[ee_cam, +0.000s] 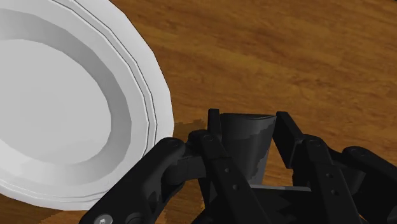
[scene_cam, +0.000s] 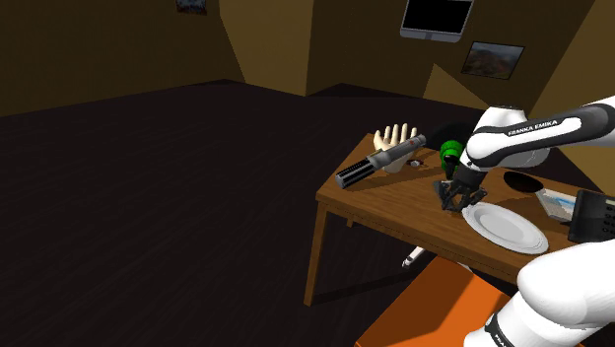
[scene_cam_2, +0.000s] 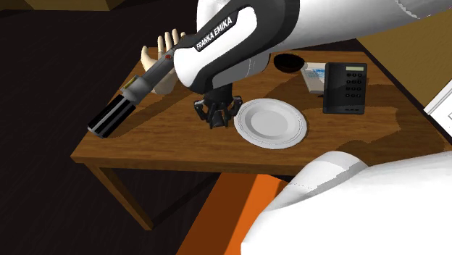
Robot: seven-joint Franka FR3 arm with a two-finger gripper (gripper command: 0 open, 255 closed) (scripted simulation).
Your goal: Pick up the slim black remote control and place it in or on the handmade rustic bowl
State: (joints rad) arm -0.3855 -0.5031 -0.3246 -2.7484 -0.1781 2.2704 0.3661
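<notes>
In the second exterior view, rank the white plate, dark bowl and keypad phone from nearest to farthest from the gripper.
1. White plate, right beside the gripper, on the view's right.
2. Dark bowl, beyond the plate, farther back.
3. Black keypad phone, farthest right.

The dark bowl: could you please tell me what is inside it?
The dark bowl shows only a dark hollow, nothing visible inside; the arm covers one side in the second exterior view.
</notes>
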